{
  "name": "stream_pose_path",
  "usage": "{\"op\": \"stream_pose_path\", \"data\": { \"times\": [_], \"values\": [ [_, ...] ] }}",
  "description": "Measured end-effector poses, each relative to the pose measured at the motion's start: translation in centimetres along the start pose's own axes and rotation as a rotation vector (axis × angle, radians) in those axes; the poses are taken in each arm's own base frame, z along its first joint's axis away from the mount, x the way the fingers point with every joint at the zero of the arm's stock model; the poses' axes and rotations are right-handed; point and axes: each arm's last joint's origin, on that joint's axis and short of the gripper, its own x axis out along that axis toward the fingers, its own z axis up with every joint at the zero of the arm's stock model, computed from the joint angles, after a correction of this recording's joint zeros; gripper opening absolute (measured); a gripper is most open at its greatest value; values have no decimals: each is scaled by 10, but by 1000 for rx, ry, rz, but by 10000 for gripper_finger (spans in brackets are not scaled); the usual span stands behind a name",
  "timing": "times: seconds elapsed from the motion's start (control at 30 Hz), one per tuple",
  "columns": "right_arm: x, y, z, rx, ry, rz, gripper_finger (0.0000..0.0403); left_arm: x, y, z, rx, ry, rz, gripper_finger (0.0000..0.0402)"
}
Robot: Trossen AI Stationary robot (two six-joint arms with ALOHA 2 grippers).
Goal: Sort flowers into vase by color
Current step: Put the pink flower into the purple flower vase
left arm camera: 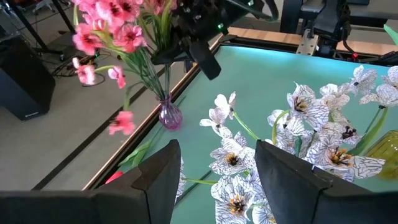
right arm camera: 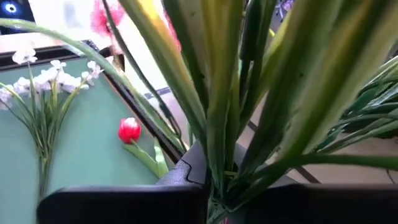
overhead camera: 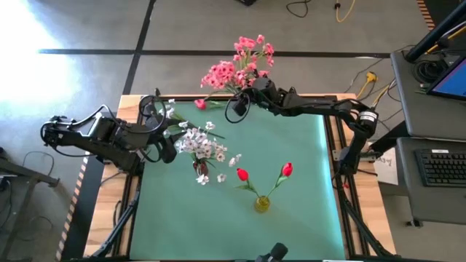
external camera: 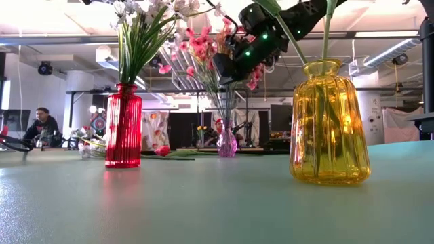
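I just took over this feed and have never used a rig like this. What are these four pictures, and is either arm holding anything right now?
Two dark robot arms work at a green table. One picture looks straight down, one sits at table height, and one camera rides on each wrist.

Three vases stand on the table: a red vase with white flowers, a yellow vase with two red buds, and a small purple vase at the far edge with pink flowers.

The right end effector is shut on the pink flowers' green stems, as its wrist camera shows up close. The left end effector is open and empty, beside the white flowers. One more red bud lies on the table.
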Motion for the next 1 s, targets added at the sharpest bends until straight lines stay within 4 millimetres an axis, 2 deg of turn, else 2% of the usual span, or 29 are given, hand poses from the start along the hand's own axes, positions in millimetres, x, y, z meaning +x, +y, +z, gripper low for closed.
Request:
{"op": "stream_pose_path", "data": {
  "times": [0.17,0.27,0.5,0.7,0.83,1.0],
  "values": [
    [-3,-1,2,1,-1,-8,19,0,0,0,0,0,0,193],
    [-7,-2,5,2,-7,-6,34,0,0,0,0,0,0,193],
    [-8,-2,-1,-4,60,0,121,0,0,0,0,0,0,193],
    [-13,-1,2,7,58,7,198,0,0,0,0,0,0,193],
    [-22,2,8,4,48,18,229,0,0,0,0,0,0,193],
    [-35,4,18,-2,8,32,247,0,0,0,-1,0,0,193]
  ]
}}
